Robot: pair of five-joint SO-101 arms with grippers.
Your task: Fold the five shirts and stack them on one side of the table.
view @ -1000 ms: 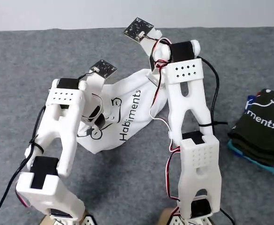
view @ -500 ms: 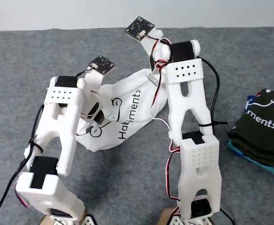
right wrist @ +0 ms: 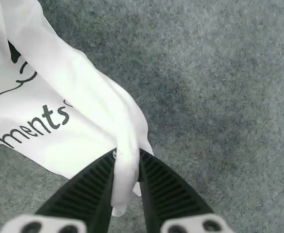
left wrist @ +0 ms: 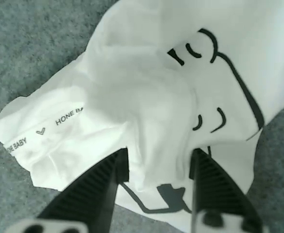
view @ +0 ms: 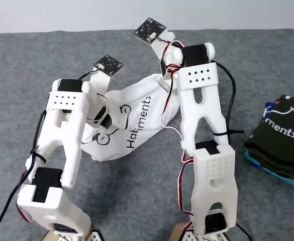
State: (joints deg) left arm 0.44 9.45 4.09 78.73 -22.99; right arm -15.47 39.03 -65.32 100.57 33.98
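At the left of the grey felt-covered worktop (view: 136, 201), the white left arm (view: 61, 140) bends down over a crumpled white cotton shirt with black lettering and a line drawing (view: 136, 125). The left gripper (left wrist: 158, 158) sits low on the shirt's left part with its jaws standing well apart. Its ribbed black fingers (left wrist: 103, 179) straddle a raised fold of the fabric (left wrist: 142, 87) without closing on it, and the cloth bunches between and ahead of them.

The shirt lies in the middle of the worktop, between the two arms and nearer the far edge than the near one. It is unfolded and rumpled, its printed side up and its lower hem trailing toward the near edge.

To the right, the white right arm (view: 202, 110) reaches to the shirt's far right corner. There the right gripper (right wrist: 127, 158) is clamped tight on a narrow pinched ridge of the white cloth (right wrist: 59, 111), with its black fingers (right wrist: 83, 189) pressed to either side of it and bare grey felt (right wrist: 219, 87) just beyond.

At the worktop's right edge, well apart from the white shirt, rests a stack of folded shirts (view: 282, 135). A dark one with white print is on top and a blue one shows underneath.
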